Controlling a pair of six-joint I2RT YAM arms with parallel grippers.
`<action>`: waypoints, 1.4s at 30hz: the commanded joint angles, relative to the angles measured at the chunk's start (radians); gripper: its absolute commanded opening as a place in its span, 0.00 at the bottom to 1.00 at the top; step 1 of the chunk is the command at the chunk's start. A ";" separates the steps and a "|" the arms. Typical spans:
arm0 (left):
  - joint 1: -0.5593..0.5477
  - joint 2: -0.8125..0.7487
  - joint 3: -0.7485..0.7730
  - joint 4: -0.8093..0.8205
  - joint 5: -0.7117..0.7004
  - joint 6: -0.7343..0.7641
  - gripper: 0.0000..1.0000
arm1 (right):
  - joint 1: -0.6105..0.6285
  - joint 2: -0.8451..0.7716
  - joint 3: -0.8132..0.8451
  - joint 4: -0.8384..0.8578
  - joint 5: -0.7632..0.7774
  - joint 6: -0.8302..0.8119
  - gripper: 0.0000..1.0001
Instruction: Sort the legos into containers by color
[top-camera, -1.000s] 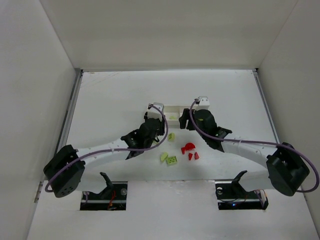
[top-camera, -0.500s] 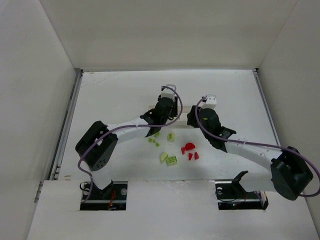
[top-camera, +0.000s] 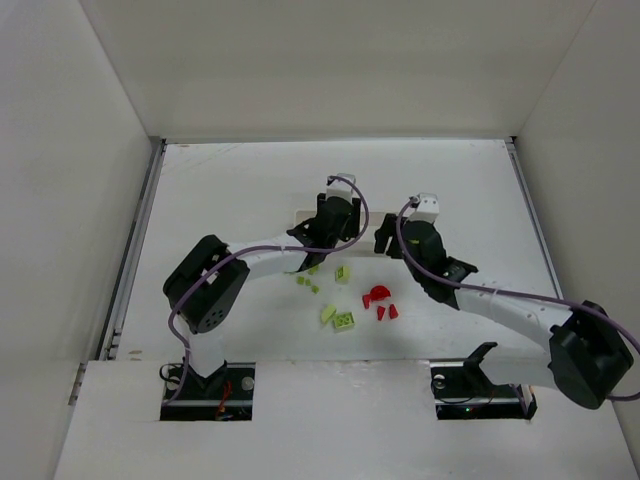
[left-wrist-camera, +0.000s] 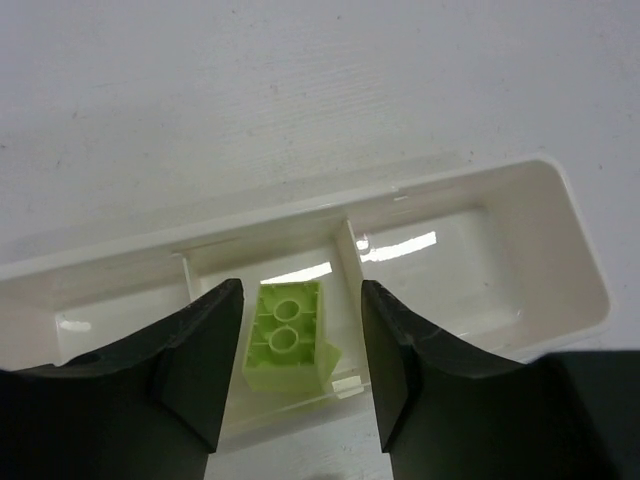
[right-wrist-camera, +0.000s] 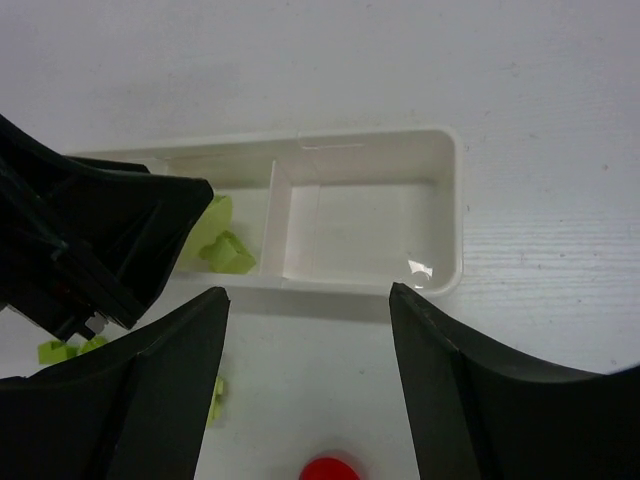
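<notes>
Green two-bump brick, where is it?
Left wrist view: the green brick sits in the middle compartment of the tray, between the fingers of the left gripper.

- The tray (left-wrist-camera: 450, 172) lies on the table (top-camera: 220, 190), its three compartments side by side.
- One brick (left-wrist-camera: 285, 335) lies in the middle compartment.
- Loose legos (top-camera: 343, 321) lie scattered on the table, nearer the arms' bases than the tray.
</notes>
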 joint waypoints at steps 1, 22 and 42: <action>0.009 -0.017 0.037 0.029 -0.012 0.018 0.50 | 0.032 -0.035 -0.025 -0.035 0.029 0.035 0.72; 0.059 -0.715 -0.555 -0.312 -0.152 -0.296 0.49 | 0.284 0.119 -0.009 -0.115 -0.069 0.082 0.59; 0.078 -0.643 -0.640 -0.166 -0.040 -0.330 0.55 | 0.129 0.364 0.148 -0.001 -0.296 0.079 0.63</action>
